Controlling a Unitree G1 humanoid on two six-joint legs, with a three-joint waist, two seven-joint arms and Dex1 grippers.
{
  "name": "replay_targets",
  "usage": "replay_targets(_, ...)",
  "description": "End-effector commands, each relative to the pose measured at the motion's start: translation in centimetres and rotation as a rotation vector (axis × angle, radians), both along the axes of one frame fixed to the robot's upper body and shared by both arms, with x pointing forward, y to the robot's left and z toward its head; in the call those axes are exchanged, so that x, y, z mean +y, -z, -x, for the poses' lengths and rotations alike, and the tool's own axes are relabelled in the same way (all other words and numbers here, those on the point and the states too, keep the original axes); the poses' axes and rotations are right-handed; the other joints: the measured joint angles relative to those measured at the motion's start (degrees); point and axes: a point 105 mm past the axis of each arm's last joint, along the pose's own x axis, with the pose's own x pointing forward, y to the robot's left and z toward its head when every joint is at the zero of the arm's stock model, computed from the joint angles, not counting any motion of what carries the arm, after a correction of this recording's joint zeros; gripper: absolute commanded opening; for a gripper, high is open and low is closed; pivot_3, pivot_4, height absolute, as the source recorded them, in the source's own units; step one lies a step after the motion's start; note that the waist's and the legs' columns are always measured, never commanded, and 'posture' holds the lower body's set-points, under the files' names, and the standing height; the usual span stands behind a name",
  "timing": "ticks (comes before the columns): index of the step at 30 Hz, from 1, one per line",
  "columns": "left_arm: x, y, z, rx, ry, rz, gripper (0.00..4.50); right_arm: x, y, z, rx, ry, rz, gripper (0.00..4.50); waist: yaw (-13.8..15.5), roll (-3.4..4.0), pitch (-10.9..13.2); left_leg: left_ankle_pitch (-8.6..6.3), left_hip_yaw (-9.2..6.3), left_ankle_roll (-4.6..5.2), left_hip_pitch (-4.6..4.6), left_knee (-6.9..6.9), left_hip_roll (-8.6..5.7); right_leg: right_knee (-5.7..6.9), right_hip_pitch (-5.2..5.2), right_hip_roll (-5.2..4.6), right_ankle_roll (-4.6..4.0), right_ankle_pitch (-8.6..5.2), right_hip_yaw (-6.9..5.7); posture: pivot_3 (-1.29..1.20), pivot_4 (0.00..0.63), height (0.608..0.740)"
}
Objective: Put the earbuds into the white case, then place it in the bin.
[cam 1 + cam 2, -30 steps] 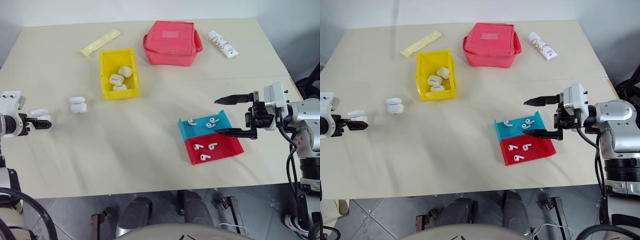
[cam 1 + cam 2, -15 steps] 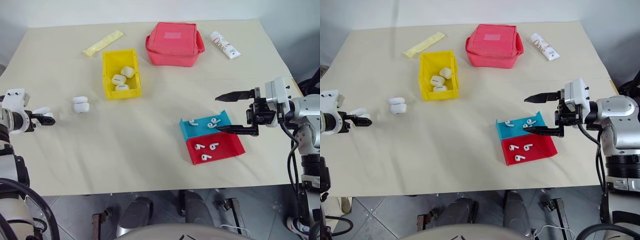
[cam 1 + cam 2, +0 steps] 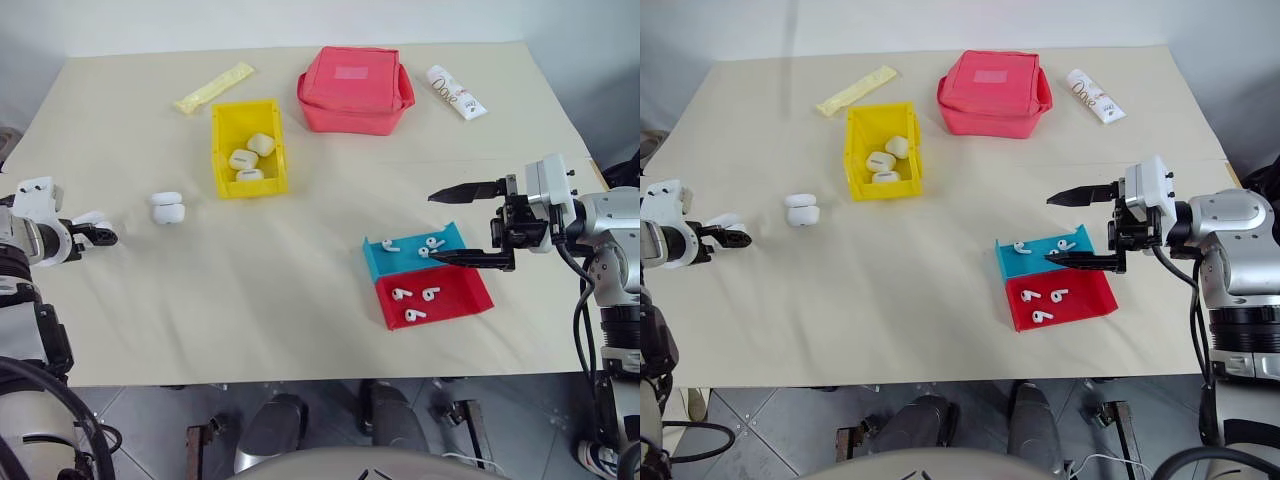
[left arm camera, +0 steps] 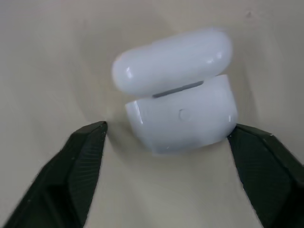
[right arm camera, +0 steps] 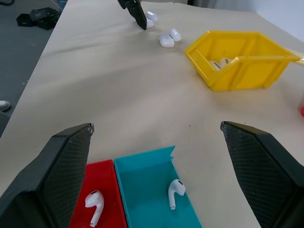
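Partly hidden: left gripper [image 4: 166, 137] fingers cut at frame edge, spread apart, white case [image 4: 178, 111] lying between tips on table [image 3: 300, 290], lid ajar. Right gripper [image 3: 462, 224] wide open above earbuds [image 3: 431, 242] in blue tray [image 3: 415, 252].

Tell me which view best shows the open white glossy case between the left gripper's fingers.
The left wrist view: the open white glossy case sits large, lid raised, between the two black fingers, only the left of which stands apart from it. The eye views show it as a small white shape by the left gripper; the right wrist view shows it far off.
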Motion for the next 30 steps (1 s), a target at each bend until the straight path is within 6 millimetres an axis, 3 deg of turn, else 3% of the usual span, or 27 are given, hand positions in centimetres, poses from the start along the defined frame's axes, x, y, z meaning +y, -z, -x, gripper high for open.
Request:
replay_targets(1,0.0,1.6,0.4,0.045,-0.030,-0.003,2.92,0.1,-1.0,0.3,-0.031,-0.022,0.003,4.50,-0.10,0.00,0.00,0.00,0.00,-0.01,0.01,0.00,0.01,0.00,0.00,0.01,0.00,0.00,0.00,0.00,0.150,0.740)
replay_targets(10,0.2,-0.1,0.0,-0.020,0.064,-0.047,0.05,-0.4,-1.2,0.4,-0.039,0.002,0.005,4.50,-0.74,-0.03,0.00,-0.01,0.03,-0.04,-0.02,-0.01,0.07,0.01,-0.07,0.05,0.00,0.00,0.02,0.00,0.150,0.740)
replay_targets(16,1.0,-0.8,1.3,-0.068,0.114,-0.083,0.02,-0.6,-1.1,0.6,-0.037,0.017,0.008,4.50,-1.80,-0.17,-0.05,-0.01,0.04,-0.04,-0.26,-0.02,0.10,0.01,-0.34,0.05,-0.01,-0.01,0.05,0.00,0.150,0.740)
replay_targets(18,0.9,-2.0,1.2,-0.187,0.120,-0.095,0.02,-0.6,-1.2,0.6,-0.036,0.021,0.007,4.50,-1.99,-0.18,-0.05,-0.01,0.04,-0.04,-0.29,-0.02,0.10,0.00,-0.37,0.04,-0.02,-0.01,0.06,0.00,0.150,0.740)
replay_targets(19,0.6,-2.5,1.2,-0.237,0.121,-0.065,0.02,-0.7,-1.2,0.6,-0.036,0.023,0.009,4.50,-2.09,-0.23,-0.03,-0.02,0.06,-0.03,-0.29,-0.02,0.11,0.00,-0.40,0.04,-0.03,-0.01,0.09,0.00,0.150,0.740)
replay_targets(27,-3.4,-3.4,4.3,-0.156,0.223,0.101,0.02,-1.1,-1.5,0.6,-0.039,0.036,0.021,4.50,-1.87,-0.68,0.01,-0.04,0.07,-0.03,-0.44,0.01,0.13,-0.01,-0.52,0.02,-0.05,-0.03,0.36,0.00,0.150,0.740)
replay_targets(30,-4.0,-3.9,5.2,-0.133,0.243,0.086,0.89,-1.2,-1.6,0.6,-0.041,0.037,0.025,4.50,-1.85,-0.70,0.03,-0.04,0.07,-0.03,-0.43,0.01,0.14,-0.01,-0.52,0.04,-0.06,-0.03,0.41,0.00,0.150,0.740)
